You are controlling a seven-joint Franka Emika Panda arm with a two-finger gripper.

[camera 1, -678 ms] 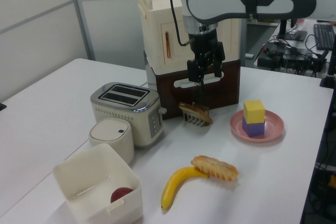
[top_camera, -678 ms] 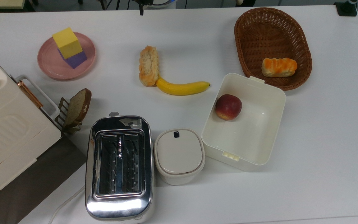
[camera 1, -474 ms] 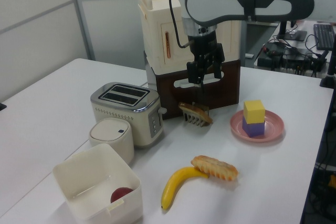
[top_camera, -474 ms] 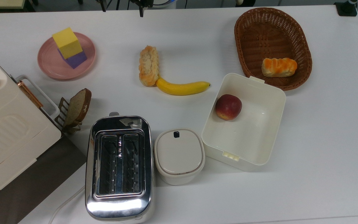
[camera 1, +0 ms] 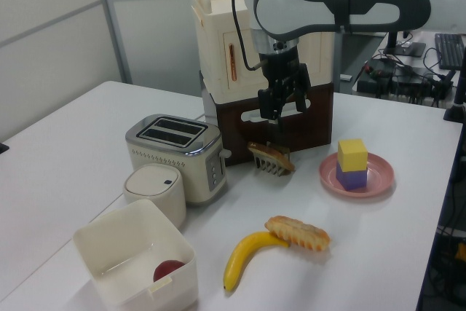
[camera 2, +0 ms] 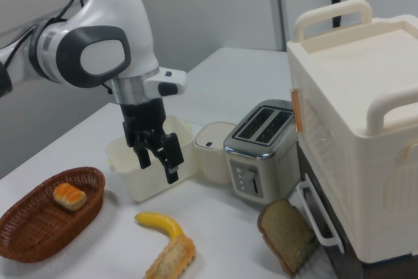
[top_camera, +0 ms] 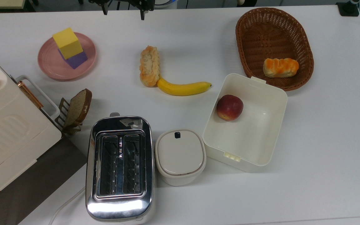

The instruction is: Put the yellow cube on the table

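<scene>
Jaws parted, holding nothing | gripper (camera 2: 157,159) hangs above table (top_camera: 323,140) | yellow cube (top_camera: 67,43) atop purple cube (top_camera: 77,59) on plate (top_camera: 50,65)

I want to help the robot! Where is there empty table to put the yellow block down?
The yellow block sits on the purple block on the pink plate. Bare table lies right of the white tub in the top view, and between the plate and the pastry. It is crowded around the toaster, the lidded pot and the bread slice.

The yellow cube (camera 1: 352,154) sits atop the purple cube (camera 1: 352,177).
</scene>
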